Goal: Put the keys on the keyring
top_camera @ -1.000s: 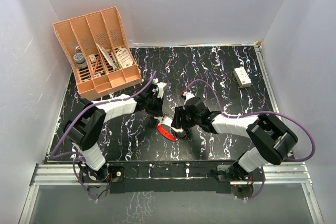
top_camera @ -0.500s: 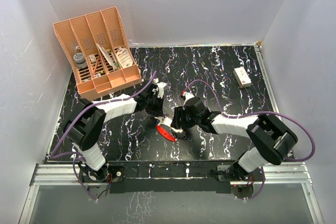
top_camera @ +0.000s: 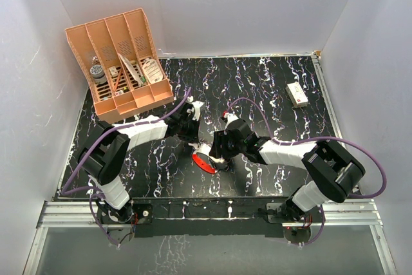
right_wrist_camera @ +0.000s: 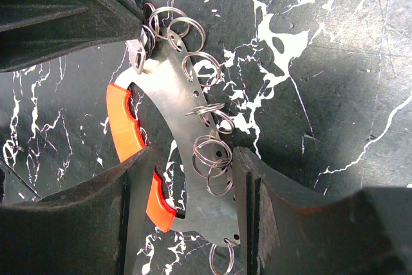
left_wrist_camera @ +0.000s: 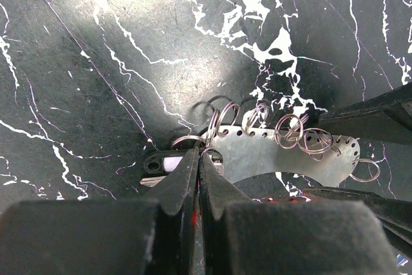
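Keyring sits clamped inside your right claw; your left claw, clenched shut, has the keys in its tips.

Nothing legible here: the small white box by the tabletop's far right corner shows a red mark, its print too small to read.

Item one, keyring: we log a flat curved metal plate with an orange-red crescent on its inner edge and small wire rings through holes along the outer edge. It lies flat, clasped between the right gripper fingers.
Item two, key: small, dark, pale-centred, held between the left gripper pressed-together tips.
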`<move>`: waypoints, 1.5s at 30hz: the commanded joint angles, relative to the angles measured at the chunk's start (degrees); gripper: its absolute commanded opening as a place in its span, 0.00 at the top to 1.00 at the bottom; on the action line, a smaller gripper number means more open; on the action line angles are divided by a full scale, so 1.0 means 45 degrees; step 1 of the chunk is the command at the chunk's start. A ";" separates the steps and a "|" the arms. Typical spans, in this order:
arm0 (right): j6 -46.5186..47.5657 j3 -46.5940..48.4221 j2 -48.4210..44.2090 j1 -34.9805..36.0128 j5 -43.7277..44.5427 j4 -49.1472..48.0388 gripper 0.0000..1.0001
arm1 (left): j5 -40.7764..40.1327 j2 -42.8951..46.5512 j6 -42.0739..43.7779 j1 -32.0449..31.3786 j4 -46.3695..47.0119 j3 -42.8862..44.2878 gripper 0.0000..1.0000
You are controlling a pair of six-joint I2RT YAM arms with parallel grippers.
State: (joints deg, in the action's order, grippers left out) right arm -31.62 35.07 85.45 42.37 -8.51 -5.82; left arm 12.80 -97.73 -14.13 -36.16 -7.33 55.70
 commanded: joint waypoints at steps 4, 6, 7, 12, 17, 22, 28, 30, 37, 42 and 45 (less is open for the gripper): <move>-0.0065 0.0023 -0.0112 0.0087 0.0134 -0.0678 0.50 | 0.0019 0.0147 -0.0025 0.0043 -0.0362 0.0728 1.00; -0.0064 0.0031 -0.0105 0.0096 0.0119 -0.0686 0.50 | 0.0054 0.0087 -0.0015 0.0048 -0.0363 0.0792 1.00; -0.0064 0.0038 -0.0105 0.0084 0.0105 -0.0691 0.50 | 0.0065 0.0064 -0.0015 0.0048 -0.0372 0.0830 1.00; -0.0079 0.0016 -0.0116 0.0115 0.0132 -0.0708 0.50 | 0.0105 -0.0081 0.0025 0.0048 -0.0518 0.0980 1.00; -0.0081 0.0004 -0.0073 0.0109 0.0115 -0.0740 0.50 | 0.0047 0.0051 0.0044 0.0048 -0.0601 0.0908 1.00; -0.0084 0.0020 -0.0063 0.0116 0.0129 -0.0728 0.50 | 0.0010 0.0292 0.0204 0.0048 -0.0902 0.0665 1.00; -0.0084 0.0064 0.0005 0.0104 0.0098 -0.0774 0.50 | 0.0152 0.0563 0.0300 0.0048 -0.0987 0.0415 1.00; -0.0081 0.0104 0.0032 0.0106 0.0095 -0.0750 0.50 | 0.0200 0.0504 0.0345 0.0048 -0.0980 0.0434 1.00; -0.0064 0.0143 -0.0011 0.0106 0.0214 -0.0683 0.50 | 0.0000 0.0566 0.0551 0.0045 -0.1044 0.0538 1.00; 0.0061 0.0428 -0.0460 0.0105 0.1036 -0.0358 0.39 | -0.0934 0.2147 0.1056 0.0006 -0.1616 0.1040 1.00; 0.0492 0.1065 -0.0646 0.0063 0.1571 -0.0069 0.36 | -0.1025 0.2517 0.1551 0.0009 -0.2515 0.1904 1.00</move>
State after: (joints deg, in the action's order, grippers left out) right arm -31.53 35.31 84.93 42.63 -5.87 -5.63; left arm 10.11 -92.66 -10.37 -36.18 -13.67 58.59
